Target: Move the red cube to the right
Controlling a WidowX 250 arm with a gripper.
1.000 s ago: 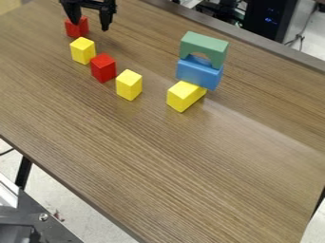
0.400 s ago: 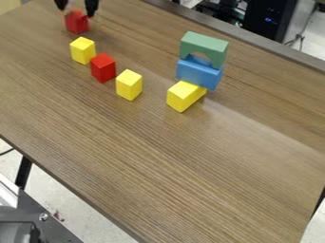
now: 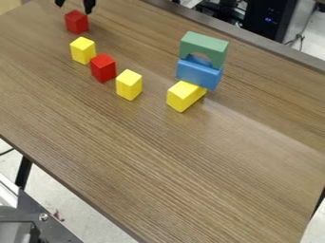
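The fingers [image 3: 90, 5] are spread, probably leaving the red cube [image 3: 77, 22] just beneath them free. Down-right of them, a yellow block [image 3: 82, 51], another red block [image 3: 103, 68] and a second yellow block [image 3: 129, 85] could hinder a low slide. Well right, a third yellow block [image 3: 183, 96] sits by a blue block [image 3: 199, 73] bearing a green arch [image 3: 204, 43].

A wood-grain table [image 3: 190, 166] stretches out before me, soft light sheening its right side; below, a dark leg [image 3: 23, 173] stands at left over pale floor [image 3: 70, 197]; a metal frame [image 3: 47, 225] sits near left; beyond the far edge, a black case [image 3: 270, 19] shows blue lights, a cable [image 3: 302, 35] trailing beside it.
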